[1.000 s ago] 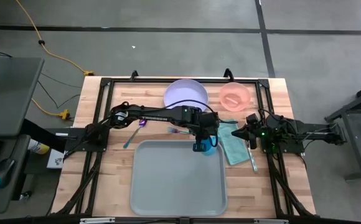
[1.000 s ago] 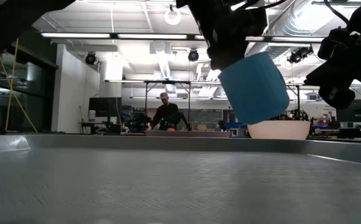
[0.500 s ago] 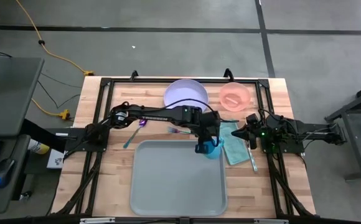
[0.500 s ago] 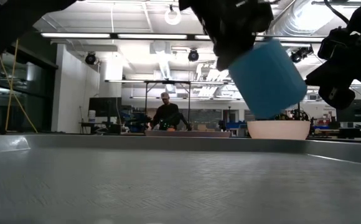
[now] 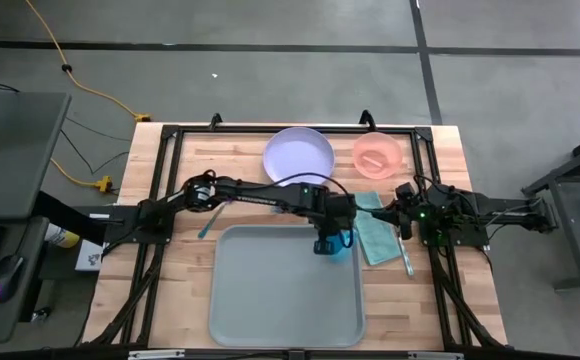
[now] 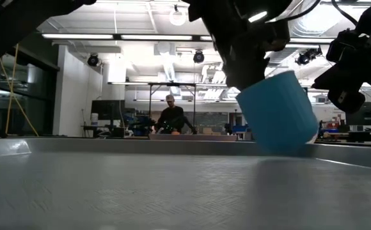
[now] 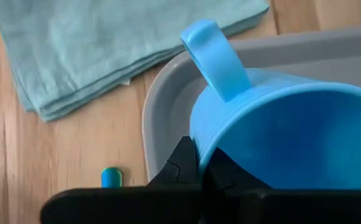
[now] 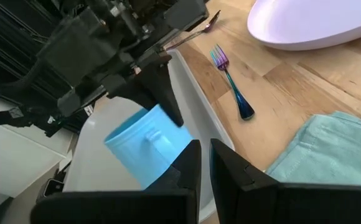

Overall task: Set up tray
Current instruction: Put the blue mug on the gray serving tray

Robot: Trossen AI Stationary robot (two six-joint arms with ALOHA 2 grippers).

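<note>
Since a second ago the blue cup (image 6: 277,114) has come lower and tilted, and its base now sits near the floor of the tray (image 5: 270,300) at the tray's far right corner, where before it hung well above the rim. The left tool (image 5: 323,243) is clenched on the cup's rim — in the left wrist view its dark fingers (image 7: 187,165) pinch the wall beside the handle, with the open mouth of the cup facing that camera. The tray, a large grey-blue rectangle with a low raised rim, lies on the wooden bench (image 5: 170,290) at the near middle, between the two arms. The teal folded cloth (image 5: 377,235) lies just beside the tray's right edge, partly under the cup's side as seen from above. The right tool (image 5: 400,215) waits at the right side of the bench over the cloth's far end, its fingers (image 8: 190,163) closed together and holding nothing. Beyond the tray a lavender plate (image 5: 298,152) and a pink bowl (image 5: 377,155) sit at the far edge, and an iridescent fork (image 8: 231,90) lies on the wood between plate and tray. A person (image 6: 170,117) stands far off in the room — well away from the bench.
</note>
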